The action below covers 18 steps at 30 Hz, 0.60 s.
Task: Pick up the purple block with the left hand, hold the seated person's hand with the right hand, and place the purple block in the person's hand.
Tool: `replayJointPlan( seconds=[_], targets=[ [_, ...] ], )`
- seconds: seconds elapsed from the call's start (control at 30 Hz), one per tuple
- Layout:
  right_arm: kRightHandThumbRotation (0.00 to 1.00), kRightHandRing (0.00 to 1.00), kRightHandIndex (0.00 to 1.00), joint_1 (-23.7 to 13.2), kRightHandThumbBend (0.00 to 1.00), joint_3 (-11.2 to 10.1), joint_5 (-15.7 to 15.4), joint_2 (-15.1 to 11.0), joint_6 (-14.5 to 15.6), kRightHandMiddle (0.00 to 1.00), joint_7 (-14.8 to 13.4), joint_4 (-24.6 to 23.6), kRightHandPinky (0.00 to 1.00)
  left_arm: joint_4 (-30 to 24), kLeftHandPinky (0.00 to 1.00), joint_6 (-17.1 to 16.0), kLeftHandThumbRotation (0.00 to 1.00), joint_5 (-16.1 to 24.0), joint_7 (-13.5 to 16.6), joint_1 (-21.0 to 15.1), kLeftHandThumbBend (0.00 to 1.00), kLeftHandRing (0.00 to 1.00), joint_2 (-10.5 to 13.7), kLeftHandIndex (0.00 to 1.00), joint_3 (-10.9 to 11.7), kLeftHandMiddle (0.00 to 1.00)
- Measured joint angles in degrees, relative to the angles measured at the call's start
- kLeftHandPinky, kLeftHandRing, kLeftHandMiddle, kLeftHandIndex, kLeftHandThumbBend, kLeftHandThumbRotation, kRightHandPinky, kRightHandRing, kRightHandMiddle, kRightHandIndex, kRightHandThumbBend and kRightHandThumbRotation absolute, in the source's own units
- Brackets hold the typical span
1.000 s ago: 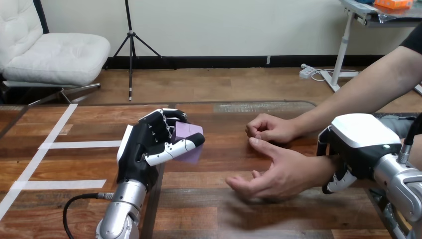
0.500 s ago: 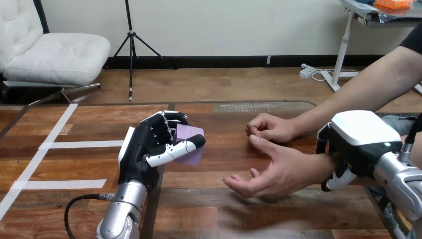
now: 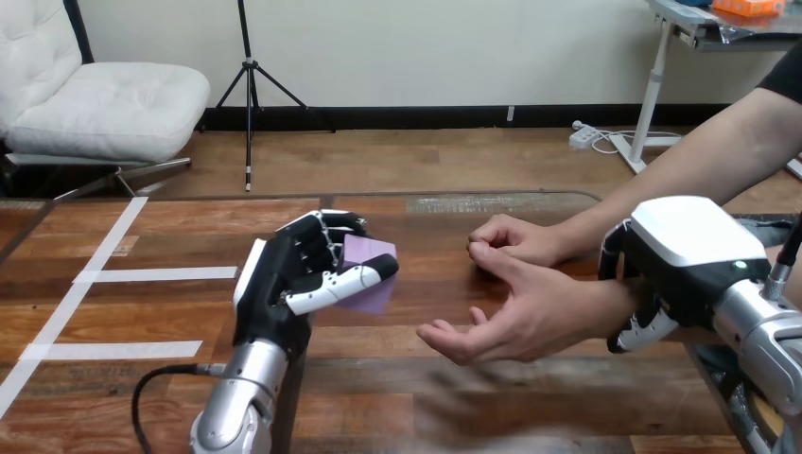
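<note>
Over the wooden counter (image 3: 142, 312), from the head view: clamps the purple block (image 3: 371, 274) between curled fingers and thumb of the left hand (image 3: 284, 284), near the person's open hand (image 3: 520, 317), probably ready for handover. Wraps the right hand (image 3: 690, 255) round the person's wrist (image 3: 610, 303), seemingly steadying the upturned palm as a landing spot, with block and palm apart.

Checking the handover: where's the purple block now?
Head view, left of centre: the purple block is gripped in the left hand, apart from the person's open hand.
</note>
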Motion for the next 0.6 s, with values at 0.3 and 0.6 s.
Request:
replayJointPlan(
  seconds=[0.3, 0.6],
  targets=[
    [0.00, 0.32, 0.49, 0.00, 0.83, -0.39, -0.07, -0.03, -0.02, 0.42, 0.77, -2.43, 0.25, 0.00, 0.37, 0.63, 0.06, 0.32, 0.05, -0.91, 0.96, 0.43, -0.71, 0.49, -0.92, 0.49],
    [0.00, 0.36, 0.49, 0.00, 0.84, -0.68, -0.43, -0.03, 0.23, 0.44, 2.00, -5.14, 0.29, 0.00, 0.37, 2.27, 0.07, 0.56, -0.02, -1.55, 0.97, 0.43, -1.71, 0.49, -1.78, 0.49]
  ],
)
